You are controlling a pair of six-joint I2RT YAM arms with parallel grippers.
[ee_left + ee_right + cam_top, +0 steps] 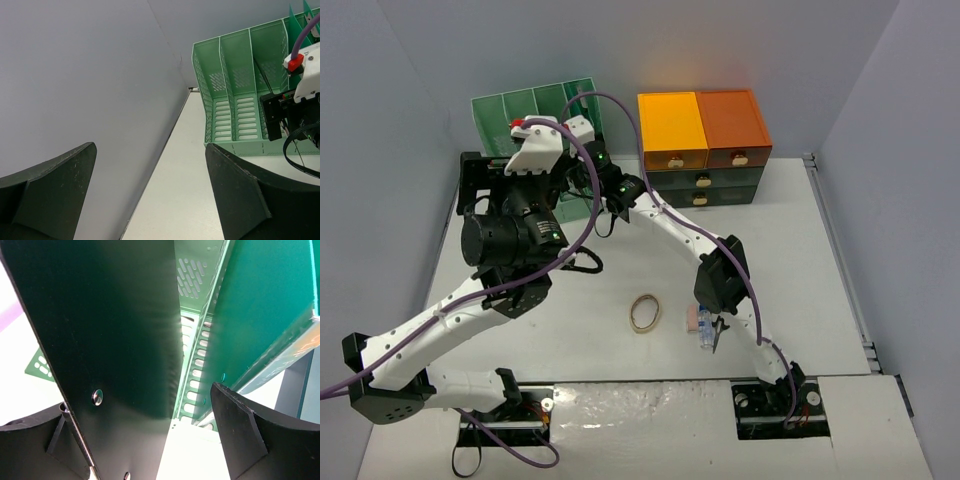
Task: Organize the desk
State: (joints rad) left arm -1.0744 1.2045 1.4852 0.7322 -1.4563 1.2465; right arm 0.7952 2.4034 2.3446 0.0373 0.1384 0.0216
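Note:
The desk (800, 260) is a plain white tabletop. My right gripper (140, 397) is reached into a slot of the green file rack (520, 100) at the back left, and its jaws stand open. A flat black board with rivets (100, 330) stands in that slot between the fingers, close beside the left one; a wide gap separates it from the right finger. My left gripper (150, 146) hovers open and empty just near-left of the rack (235, 110), over bare desk (185, 190) by the wall.
An orange-and-dark-green drawer cabinet (703, 145) stands at the back centre. A rubber band (644, 312) and a small pink and clear item (700, 325) lie near the front middle. A teal flat item (270, 300) leans in the rack to the right of the board.

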